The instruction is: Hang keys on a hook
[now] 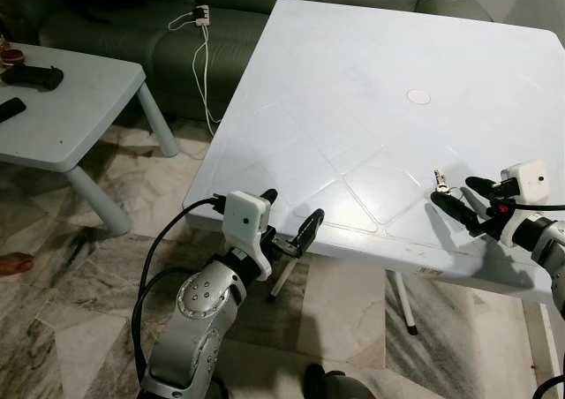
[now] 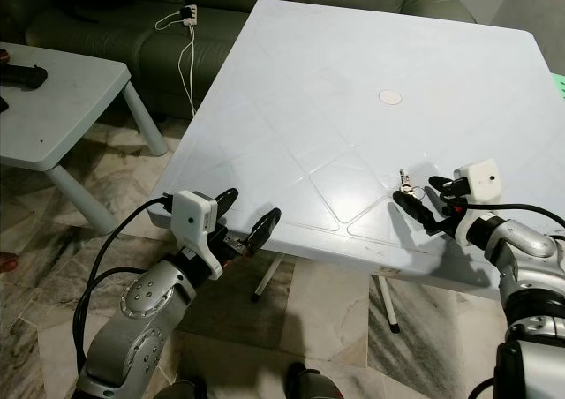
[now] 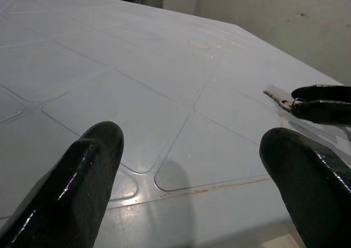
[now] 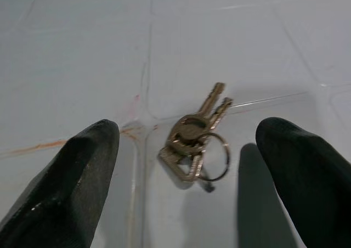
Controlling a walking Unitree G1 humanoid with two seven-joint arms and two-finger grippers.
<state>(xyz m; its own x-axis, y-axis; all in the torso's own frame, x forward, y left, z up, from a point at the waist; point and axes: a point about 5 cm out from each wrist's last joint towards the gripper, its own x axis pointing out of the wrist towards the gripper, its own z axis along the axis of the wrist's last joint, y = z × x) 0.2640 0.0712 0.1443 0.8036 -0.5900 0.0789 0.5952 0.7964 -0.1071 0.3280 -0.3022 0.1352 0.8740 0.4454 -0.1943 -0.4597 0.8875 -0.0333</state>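
Observation:
A small bunch of brass keys point(image 4: 193, 141) on a ring lies flat on the white plastic table point(image 1: 353, 90), close to its near right edge. My right gripper point(image 1: 457, 192) hovers just to the right of the keys point(image 1: 439, 184), low over the table. It is open, one black finger point(image 4: 74, 174) on each side of the bunch, touching nothing. My left gripper point(image 1: 293, 207) is open at the table's near left edge, well apart from the keys point(image 3: 277, 99), and it holds nothing.
A low grey side table point(image 1: 79, 108) with a black controller point(image 1: 33, 77) stands to the left. A green sofa point(image 1: 177, 11) behind carries a power strip point(image 1: 201, 15) with a white cable hanging down. Marble floor shows below; a person's foot point(image 1: 13, 262) is at the left edge.

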